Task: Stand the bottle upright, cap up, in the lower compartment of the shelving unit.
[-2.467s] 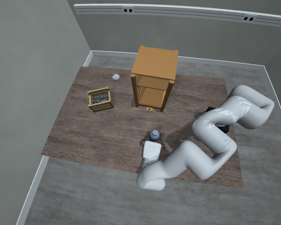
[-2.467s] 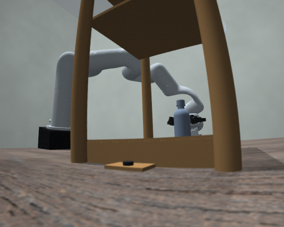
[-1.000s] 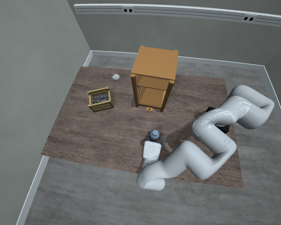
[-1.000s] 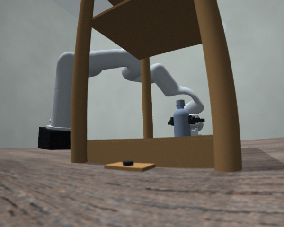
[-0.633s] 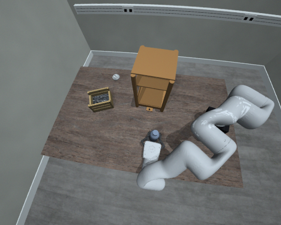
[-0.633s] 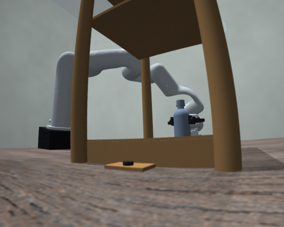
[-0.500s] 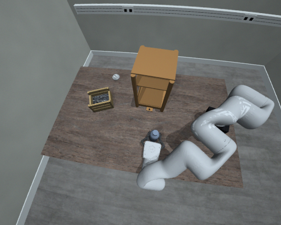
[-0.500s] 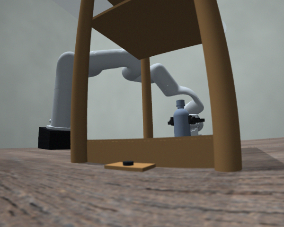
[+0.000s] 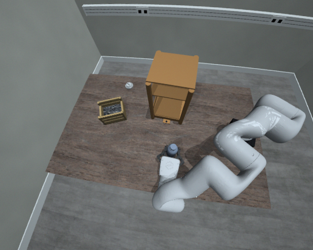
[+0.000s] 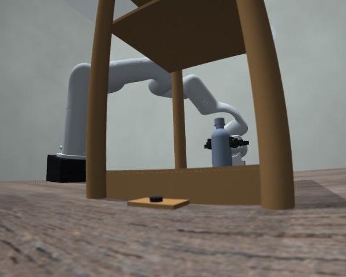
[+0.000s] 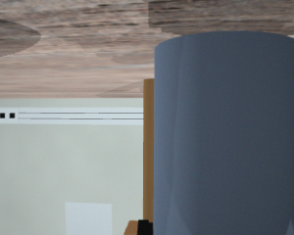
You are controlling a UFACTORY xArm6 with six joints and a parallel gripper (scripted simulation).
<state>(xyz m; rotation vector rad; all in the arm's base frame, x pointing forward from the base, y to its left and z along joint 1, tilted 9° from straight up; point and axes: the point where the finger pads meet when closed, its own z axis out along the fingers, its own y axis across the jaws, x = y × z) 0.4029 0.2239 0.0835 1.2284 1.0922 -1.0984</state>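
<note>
The blue-grey bottle is held upright, cap up, just above the wooden mat in front of the shelving unit. It also shows in the exterior view, seen through the shelf's lower compartment, and fills the right of the wrist view. My gripper is shut on the bottle's body at mid height, with black fingers on both sides. The bottle is well short of the shelf, outside it. The bottle's base is hidden behind the shelf's front lip in the low view.
A small wooden crate with dark contents sits left of the shelf. A white ball lies behind it. A small wooden tab with a black knob lies on the mat by the shelf's foot. The arm's black base is at the right.
</note>
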